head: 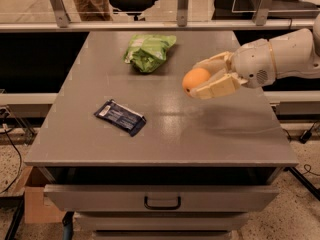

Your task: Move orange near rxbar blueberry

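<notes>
The orange [194,78] is round and bright, held between the two fingers of my gripper [202,79], which reaches in from the right above the grey table [220,139]. The gripper is shut on the orange and carries it a little above the tabletop, right of centre. The rxbar blueberry [120,117], a flat dark blue wrapper with a white end, lies on the table to the left and nearer the front edge, well apart from the orange.
A light green snack bag [149,51] lies at the back of the table. A metal rail [150,26] runs behind the table. Drawers [162,200] sit under the front edge. A cardboard box [31,204] stands on the floor at the left.
</notes>
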Available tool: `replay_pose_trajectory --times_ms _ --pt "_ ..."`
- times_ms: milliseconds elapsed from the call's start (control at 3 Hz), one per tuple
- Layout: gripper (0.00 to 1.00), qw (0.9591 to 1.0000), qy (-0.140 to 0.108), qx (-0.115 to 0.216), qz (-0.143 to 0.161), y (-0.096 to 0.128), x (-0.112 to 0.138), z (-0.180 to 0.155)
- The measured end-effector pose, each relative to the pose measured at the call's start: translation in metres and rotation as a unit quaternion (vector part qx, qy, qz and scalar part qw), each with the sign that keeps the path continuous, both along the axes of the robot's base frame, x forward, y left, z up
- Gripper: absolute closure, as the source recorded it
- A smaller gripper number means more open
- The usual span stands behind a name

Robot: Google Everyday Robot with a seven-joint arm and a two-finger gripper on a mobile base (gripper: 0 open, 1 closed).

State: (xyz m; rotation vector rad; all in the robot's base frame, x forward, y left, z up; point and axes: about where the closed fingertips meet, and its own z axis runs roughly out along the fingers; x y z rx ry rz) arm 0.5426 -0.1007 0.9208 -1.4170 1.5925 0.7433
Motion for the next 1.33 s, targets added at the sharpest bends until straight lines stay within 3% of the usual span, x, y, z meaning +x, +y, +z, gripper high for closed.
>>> replay_pose_trajectory --times_ms 333,1333 --pt "1.00 0.9999 0.007 -0.007 -0.003 0.011 -0.008 -0.007" --pt "1.00 0.9996 0.021 -0.017 0.010 0.086 -0.026 -0.042"
